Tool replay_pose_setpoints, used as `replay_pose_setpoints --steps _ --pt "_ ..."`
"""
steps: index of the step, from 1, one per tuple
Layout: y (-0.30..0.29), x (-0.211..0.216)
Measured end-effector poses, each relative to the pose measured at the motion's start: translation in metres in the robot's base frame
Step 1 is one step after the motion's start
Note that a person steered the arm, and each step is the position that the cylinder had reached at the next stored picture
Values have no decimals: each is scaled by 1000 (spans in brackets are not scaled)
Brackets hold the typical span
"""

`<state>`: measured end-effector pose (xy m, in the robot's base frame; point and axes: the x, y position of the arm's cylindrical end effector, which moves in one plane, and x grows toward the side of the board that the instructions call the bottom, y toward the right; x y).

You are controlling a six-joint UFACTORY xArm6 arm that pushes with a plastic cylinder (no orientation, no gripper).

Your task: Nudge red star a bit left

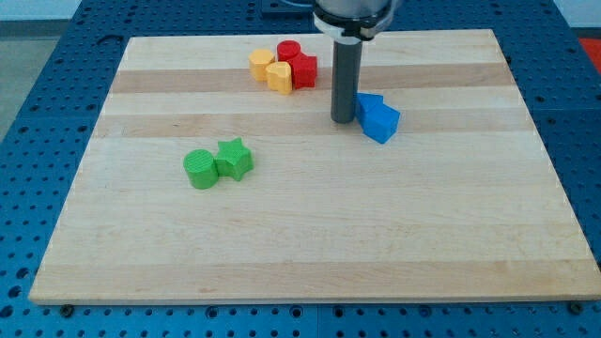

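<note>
A pale wooden board (pixel 310 244) with lengthwise grain bands is seen lying on a blue perforated table (pixel 38 38), and every block rests directly on its surface; no container, tray or bin is seen on it.

The task's object, the red star-shaped plastic block (pixel 304 69), is found near the view's top, slightly left of centre. It belongs to a tight cluster of four. A red cylinder-like block (pixel 288 51) is pressed against it from the view's top-left. A yellow block of rounded, heart-like outline (pixel 279 77) touches its left side, and a second yellow block, roughly hexagonal (pixel 262 63), sits just left of that one.

The dark straight rod is seen descending from the view's top, and my tip (pixel 343 120) is planted on the board to the view's right of and below the red star, apart from it by a clear gap. No gripper is fitted, so nothing is grasped or clenched; only the bare rod end is presented. Immediately to the view's right of the tip, two blue blocks are found, a smaller one (pixel 367 101) partly hidden behind the rod and a larger angular one (pixel 380 121) touching it.

Well apart, toward the view's left and middle, a green cylinder (pixel 199 169) and a green star-shaped block (pixel 235 159) are seen touching side by side.
</note>
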<state>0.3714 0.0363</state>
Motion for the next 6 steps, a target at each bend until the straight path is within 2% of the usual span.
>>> replay_pose_setpoints --steps 3,6 --pt "27 -65" --pt "-69 -64"
